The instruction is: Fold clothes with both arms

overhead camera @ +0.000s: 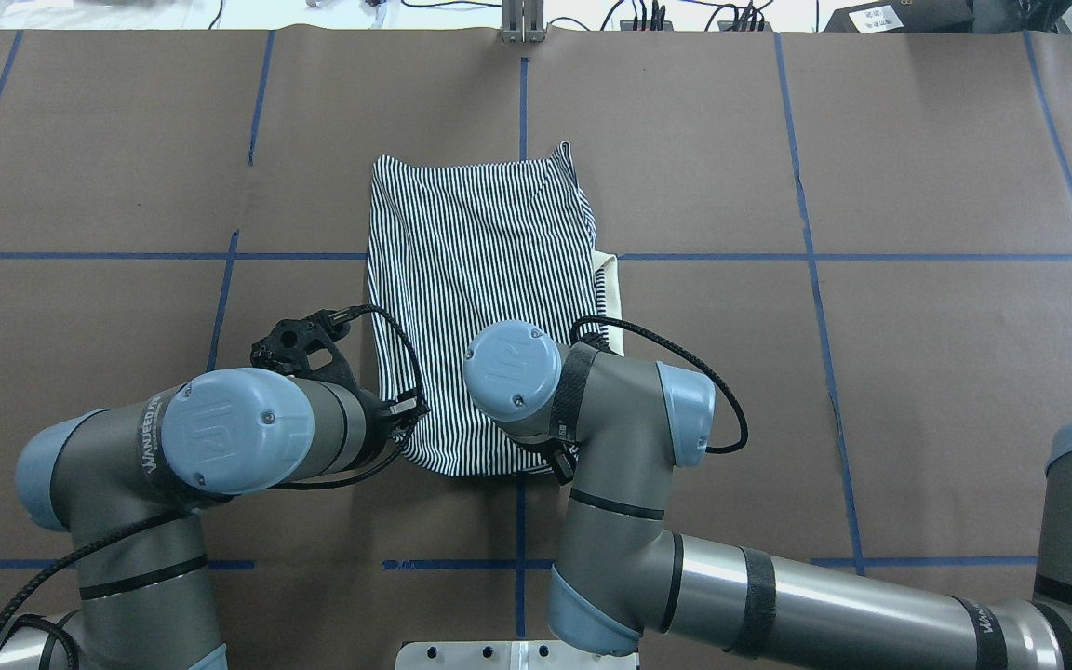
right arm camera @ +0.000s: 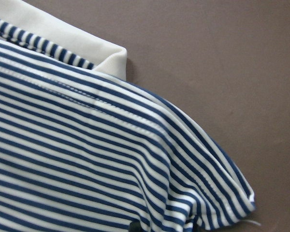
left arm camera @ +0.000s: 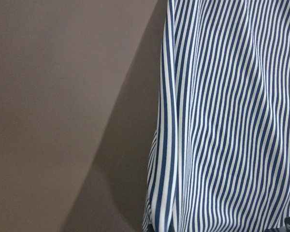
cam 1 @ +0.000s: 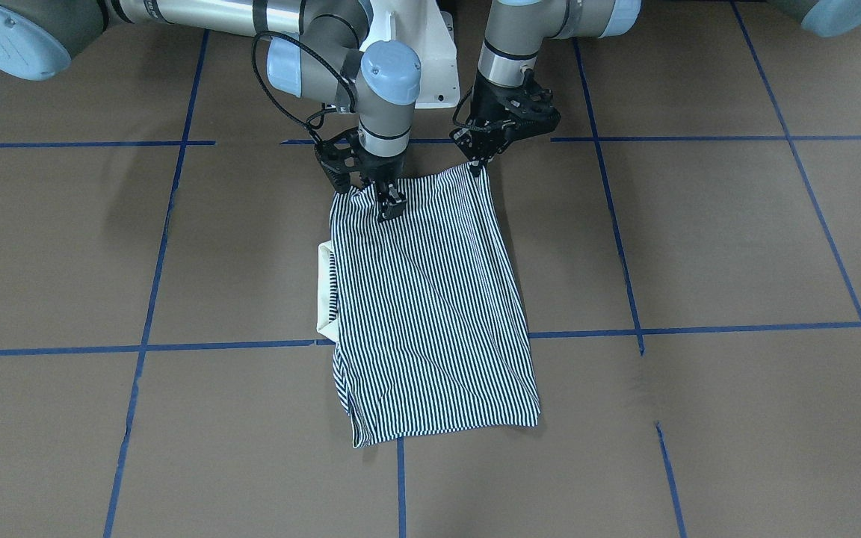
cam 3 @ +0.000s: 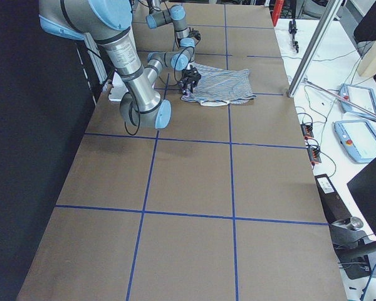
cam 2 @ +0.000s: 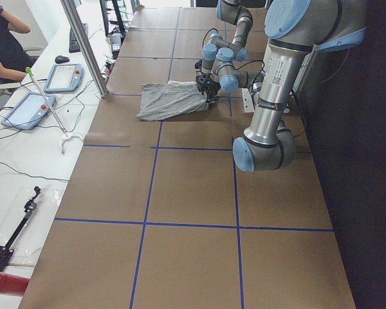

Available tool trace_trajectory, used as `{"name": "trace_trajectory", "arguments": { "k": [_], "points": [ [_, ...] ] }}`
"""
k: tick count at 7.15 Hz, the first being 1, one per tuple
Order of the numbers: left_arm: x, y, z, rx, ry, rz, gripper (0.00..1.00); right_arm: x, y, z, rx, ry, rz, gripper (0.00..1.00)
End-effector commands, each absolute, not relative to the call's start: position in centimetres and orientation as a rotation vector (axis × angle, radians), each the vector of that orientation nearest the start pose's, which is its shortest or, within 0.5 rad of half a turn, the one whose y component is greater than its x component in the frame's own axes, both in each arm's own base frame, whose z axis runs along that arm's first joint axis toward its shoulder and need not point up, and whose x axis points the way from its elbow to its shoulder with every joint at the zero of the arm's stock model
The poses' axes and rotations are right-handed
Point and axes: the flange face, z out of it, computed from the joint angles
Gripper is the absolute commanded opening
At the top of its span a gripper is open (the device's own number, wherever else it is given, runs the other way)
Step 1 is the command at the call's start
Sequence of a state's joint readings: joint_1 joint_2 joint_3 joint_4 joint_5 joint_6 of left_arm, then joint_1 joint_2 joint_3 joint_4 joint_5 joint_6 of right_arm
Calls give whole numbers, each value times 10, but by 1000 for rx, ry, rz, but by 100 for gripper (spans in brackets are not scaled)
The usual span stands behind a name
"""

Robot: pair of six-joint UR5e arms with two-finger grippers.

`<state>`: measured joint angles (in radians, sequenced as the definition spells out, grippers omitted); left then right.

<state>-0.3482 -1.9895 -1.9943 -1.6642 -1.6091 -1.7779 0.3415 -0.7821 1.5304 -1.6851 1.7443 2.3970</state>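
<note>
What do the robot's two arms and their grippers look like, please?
The left arm and right arm are grey-and-silver tubes with round light-blue joint caps bearing an embossed logo. Black bands carry white lettering. A black braided cable loops to each wrist. The left gripper and right gripper are black, each with two slim fingers.

Cream collar (cam 1: 323, 288) mostly hidden under the striped shirt (cam 1: 430, 299).

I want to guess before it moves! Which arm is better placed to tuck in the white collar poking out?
Probably right: the right end effector sits on the polo shirt on the side where the collar pokes out; the left end effector is at the opposite corner.
</note>
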Motion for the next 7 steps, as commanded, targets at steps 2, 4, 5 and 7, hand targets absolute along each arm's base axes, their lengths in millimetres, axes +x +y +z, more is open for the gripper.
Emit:
{"name": "trace_trajectory", "arguments": {
  "k": [2, 4, 5, 7],
  "points": [
    [495, -317, 237, 31, 946, -496, 0, -647, -352, 213, -332, -606, 1068, 0],
    [495, -317, 235, 30, 949, -494, 0, -635, -349, 195, -340, -651, 1061, 0],
    [495, -315, 235, 28, 951, -490, 0, -611, -341, 190, -346, -692, 1053, 0],
    [491, -310, 223, -1, 977, -474, 0, -585, -332, 216, -339, -683, 1039, 0]
  ]
}}
